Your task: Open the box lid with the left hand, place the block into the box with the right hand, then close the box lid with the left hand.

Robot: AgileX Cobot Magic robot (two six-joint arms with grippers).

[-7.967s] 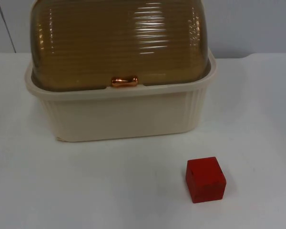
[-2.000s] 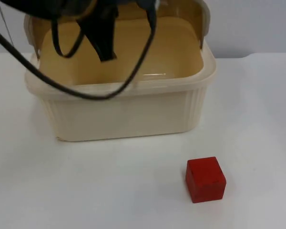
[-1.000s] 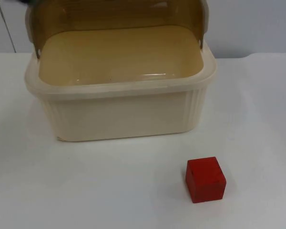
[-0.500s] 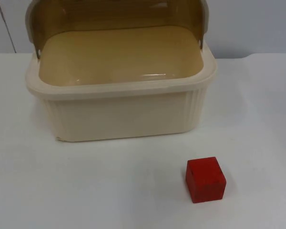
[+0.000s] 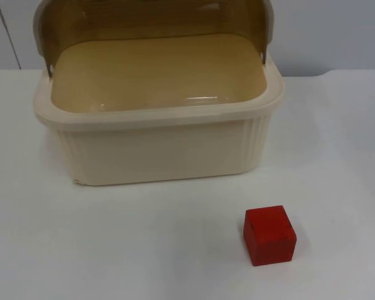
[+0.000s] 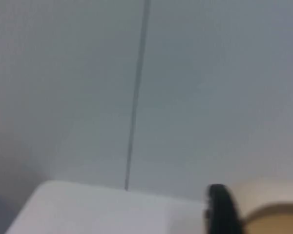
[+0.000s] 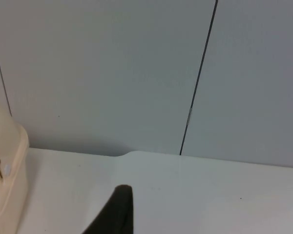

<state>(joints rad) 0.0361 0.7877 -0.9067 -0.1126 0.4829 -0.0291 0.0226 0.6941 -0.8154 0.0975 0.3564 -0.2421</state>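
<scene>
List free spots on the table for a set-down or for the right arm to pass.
Bare white table top: the wide patch left of the red cube block, in front of the cream plastic box; the strip right of the box. The open box's interior is empty too. Tightest: between box front and block.

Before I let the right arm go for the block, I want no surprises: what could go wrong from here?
The lid stands tilted back over the rear of the box; a bump could perhaps swing it down before the block goes in.
The red block sits on the table in front of the box's right corner, so carrying it in too low might clip the front rim.
The block looks slightly turned, so a square grip could slip on its corners.
</scene>
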